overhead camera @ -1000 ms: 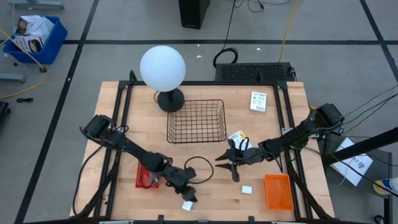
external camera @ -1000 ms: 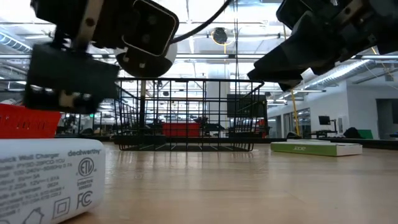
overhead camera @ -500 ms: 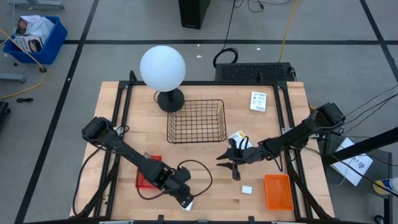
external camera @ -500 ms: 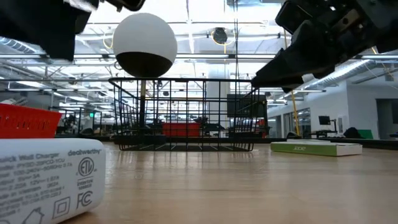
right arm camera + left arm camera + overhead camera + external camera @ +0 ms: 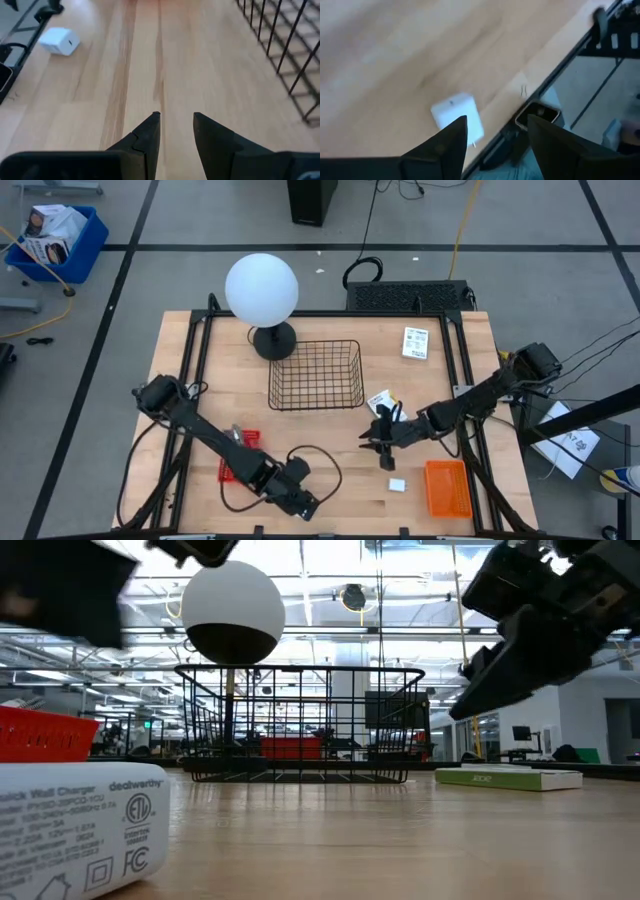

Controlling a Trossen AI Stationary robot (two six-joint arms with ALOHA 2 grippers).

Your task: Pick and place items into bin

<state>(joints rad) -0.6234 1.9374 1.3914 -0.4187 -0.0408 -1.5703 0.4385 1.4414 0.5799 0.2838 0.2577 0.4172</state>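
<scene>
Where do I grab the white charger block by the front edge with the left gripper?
Come straight down with the left gripper and pinch the white charger block across its two opposite flat sides. It's boxy and lies flat on the table, with nothing touching it.

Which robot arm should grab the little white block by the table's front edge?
The left. Its open pincer hangs right over the white block near the table's front edge. The right pincer is empty too, but farther off, nearer the other white block.
</scene>
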